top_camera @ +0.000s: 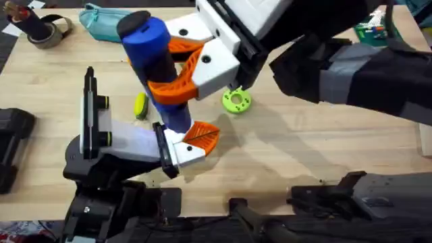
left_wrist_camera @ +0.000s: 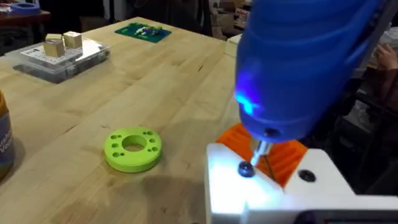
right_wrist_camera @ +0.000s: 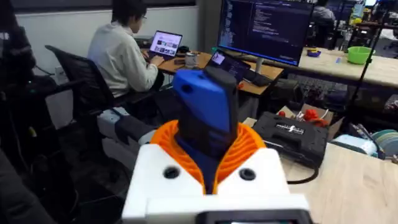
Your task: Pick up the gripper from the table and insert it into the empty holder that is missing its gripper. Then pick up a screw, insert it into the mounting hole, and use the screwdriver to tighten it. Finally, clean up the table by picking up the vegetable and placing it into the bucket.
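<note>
- The vegetable [top_camera: 140, 105] lies on the table [top_camera: 324, 148], left of the screwdriver [top_camera: 156, 67].
- The disc [top_camera: 236, 100] lies right of the screwdriver.
- The holder [top_camera: 185, 148] sits under the screwdriver's bit.
- The pouch [top_camera: 108, 23] lies behind the screwdriver.

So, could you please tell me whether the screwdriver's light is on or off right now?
On. The screwdriver shows a bright blue glow near its tip, lighting the white holder beneath, where its bit meets the screw.

Counter [top_camera: 324, 145]: light wood. Flat bright-green disc with holes [top_camera: 236, 100] lies near centre. Teal zip pouch [top_camera: 101, 21] at far edge; tape roll [top_camera: 48, 32] at far left corner. Green circuit board [left_wrist_camera: 142, 30] and clear box holding two wooden cubes [left_wrist_camera: 61, 55] sit farther off.
</note>
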`<state>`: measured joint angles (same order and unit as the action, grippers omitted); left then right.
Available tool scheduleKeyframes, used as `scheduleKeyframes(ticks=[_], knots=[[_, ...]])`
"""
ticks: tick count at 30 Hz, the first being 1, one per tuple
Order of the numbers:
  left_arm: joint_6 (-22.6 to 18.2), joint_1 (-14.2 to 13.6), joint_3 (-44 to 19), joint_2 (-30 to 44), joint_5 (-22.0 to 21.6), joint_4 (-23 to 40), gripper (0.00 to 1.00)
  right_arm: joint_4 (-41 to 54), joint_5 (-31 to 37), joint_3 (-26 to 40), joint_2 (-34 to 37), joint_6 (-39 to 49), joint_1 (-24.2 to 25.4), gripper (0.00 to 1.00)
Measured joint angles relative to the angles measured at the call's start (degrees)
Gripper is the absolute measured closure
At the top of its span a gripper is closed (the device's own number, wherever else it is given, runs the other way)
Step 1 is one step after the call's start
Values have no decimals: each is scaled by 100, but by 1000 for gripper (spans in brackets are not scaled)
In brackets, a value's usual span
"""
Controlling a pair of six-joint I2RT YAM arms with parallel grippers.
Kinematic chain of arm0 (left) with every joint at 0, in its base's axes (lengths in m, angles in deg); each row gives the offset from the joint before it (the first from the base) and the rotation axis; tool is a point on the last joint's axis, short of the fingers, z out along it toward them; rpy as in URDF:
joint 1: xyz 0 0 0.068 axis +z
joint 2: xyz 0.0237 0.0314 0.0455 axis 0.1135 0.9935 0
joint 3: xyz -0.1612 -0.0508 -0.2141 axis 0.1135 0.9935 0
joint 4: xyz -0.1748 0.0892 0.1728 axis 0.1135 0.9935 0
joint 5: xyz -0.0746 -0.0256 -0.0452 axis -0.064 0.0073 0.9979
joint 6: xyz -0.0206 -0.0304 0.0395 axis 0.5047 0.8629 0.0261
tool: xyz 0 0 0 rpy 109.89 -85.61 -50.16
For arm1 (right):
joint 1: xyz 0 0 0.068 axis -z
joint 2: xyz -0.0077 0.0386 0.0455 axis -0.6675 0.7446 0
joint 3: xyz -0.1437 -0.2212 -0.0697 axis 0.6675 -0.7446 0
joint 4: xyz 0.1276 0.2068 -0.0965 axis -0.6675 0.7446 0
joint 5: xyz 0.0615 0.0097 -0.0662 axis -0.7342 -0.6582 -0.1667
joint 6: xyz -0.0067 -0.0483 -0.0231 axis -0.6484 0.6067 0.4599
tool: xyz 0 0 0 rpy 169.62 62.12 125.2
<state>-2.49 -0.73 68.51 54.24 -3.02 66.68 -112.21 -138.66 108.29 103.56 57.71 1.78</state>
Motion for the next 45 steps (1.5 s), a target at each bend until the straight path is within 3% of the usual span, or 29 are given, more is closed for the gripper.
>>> scheduleKeyframes(ticks=[45], knots=[[0,0,0,0,2,0,986,37,9,-63,-2,188,15,959]])
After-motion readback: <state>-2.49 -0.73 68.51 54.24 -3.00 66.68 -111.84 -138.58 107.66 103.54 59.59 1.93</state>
